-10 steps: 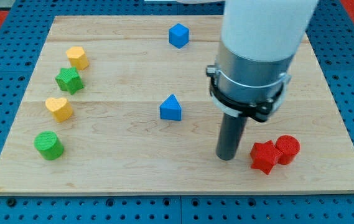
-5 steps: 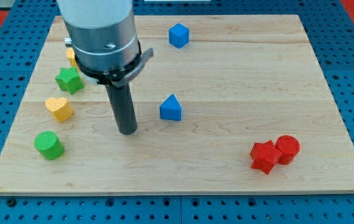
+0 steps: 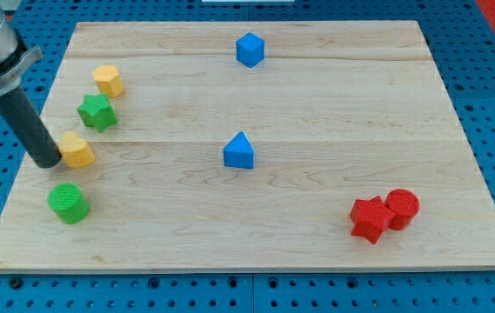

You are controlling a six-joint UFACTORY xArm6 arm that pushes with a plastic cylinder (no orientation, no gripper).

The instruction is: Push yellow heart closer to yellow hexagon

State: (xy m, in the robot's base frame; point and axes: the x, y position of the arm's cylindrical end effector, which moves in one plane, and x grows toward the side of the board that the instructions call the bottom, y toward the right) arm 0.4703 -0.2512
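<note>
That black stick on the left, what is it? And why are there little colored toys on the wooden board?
The black stick is the end of a robot arm. It has no claw and holds nothing; it only pushes things with my tip. One camera looks down at a wooden board. My tip is right against the view's left side of the yellow heart. Above the heart sit a green star and the yellow hexagon; below it is a green cylinder. There are also a blue cube, a blue triangle block, and a red star touching a red cylinder.
</note>
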